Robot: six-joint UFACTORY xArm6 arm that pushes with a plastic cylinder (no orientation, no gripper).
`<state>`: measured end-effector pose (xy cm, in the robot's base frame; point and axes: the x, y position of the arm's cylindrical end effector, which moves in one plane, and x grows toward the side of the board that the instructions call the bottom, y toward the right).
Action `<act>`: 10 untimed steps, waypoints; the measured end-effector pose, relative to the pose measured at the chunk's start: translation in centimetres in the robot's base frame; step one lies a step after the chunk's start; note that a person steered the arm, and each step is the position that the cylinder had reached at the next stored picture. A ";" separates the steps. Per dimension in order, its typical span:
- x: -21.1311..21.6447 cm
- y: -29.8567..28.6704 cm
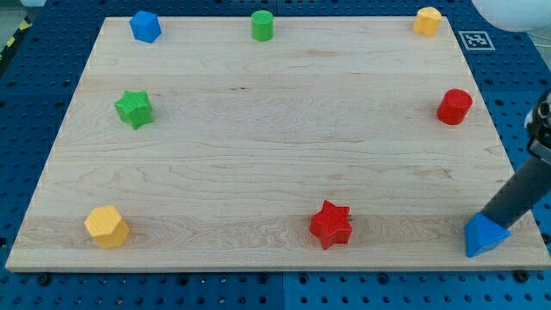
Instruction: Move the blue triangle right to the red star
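Observation:
The blue triangle (484,235) lies at the board's bottom right corner, near the right edge. The red star (331,224) lies to its left along the view's bottom, well apart from it. My tip (497,222) comes down from the view's right and rests against the triangle's upper right side; the dark rod hides part of that side.
Wooden board (258,146) on a blue pegboard. A red cylinder (454,106) at right, a yellow block (427,20) top right, a green cylinder (263,25) top middle, a blue block (145,26) top left, a green star (134,108) left, a yellow hexagon (107,226) bottom left.

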<state>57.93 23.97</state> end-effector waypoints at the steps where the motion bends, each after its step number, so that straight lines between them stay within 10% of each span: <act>1: 0.0 -1.4; 4: 3.5 3.9; 10: 2.7 -4.2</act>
<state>60.68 19.82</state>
